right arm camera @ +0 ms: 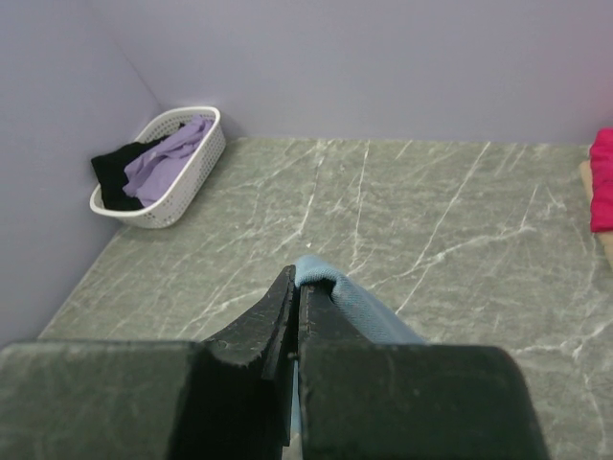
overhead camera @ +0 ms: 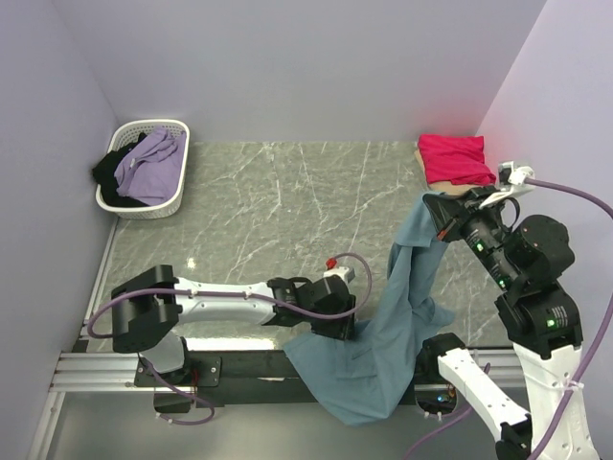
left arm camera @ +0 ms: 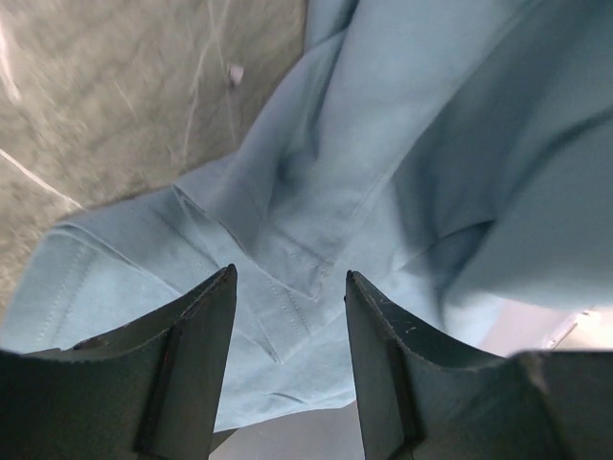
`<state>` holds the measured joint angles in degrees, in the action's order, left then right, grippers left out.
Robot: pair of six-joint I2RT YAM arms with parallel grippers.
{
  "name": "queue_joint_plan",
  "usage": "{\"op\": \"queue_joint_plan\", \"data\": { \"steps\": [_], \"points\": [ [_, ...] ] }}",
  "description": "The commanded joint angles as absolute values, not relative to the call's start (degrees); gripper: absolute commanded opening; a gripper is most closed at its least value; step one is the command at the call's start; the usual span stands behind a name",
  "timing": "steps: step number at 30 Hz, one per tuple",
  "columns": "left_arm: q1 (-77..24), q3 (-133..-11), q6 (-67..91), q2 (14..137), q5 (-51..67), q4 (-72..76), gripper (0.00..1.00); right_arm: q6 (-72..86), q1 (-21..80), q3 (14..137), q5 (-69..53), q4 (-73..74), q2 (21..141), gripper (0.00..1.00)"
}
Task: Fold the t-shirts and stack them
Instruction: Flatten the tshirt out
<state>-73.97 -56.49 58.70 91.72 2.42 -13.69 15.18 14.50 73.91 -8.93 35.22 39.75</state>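
Two grips are needed to spread this shirt, and you have only one. Your right gripper (right arm camera: 296, 284) is pressed tight on a fold of the teal-blue t-shirt (overhead camera: 383, 335), which hangs from three o'clock down past the table (overhead camera: 268, 201) edge at six. Your left gripper (left arm camera: 290, 278) stands spread over a stitched hem (left arm camera: 311, 276). Close on that hem alone, not on the bunched layers behind it, then draw the arms apart.

Teal t-shirt (overhead camera: 383, 355) matt soft cloth; table (overhead camera: 268, 201) glossy marble-look.
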Motion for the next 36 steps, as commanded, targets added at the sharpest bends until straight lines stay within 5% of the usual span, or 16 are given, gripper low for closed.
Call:
{"op": "queue_joint_plan", "data": {
  "steps": [1, 32, 35, 36],
  "points": [
    [-76.0, -59.1, 60.5, 93.9, 1.3, -13.8, 0.55, 14.0, 14.9, 77.2, -7.7, 33.5, 38.7, 0.00],
    [-77.2, -63.5, 61.3, 100.8, -3.7, -14.1, 0.53, 13.4, 14.9, 75.5, -8.4, 34.0, 37.2, 0.00],
    [-77.2, -65.0, 60.2, 102.2, -3.9, -14.3, 0.35, 13.3, 14.9, 75.4, -8.2, 34.0, 37.3, 0.00],
    [-77.2, -65.2, 60.2, 102.4, -4.0, -14.5, 0.18, 13.3, 14.9, 75.6, -8.2, 34.1, 37.3, 0.00]
  ]
}}
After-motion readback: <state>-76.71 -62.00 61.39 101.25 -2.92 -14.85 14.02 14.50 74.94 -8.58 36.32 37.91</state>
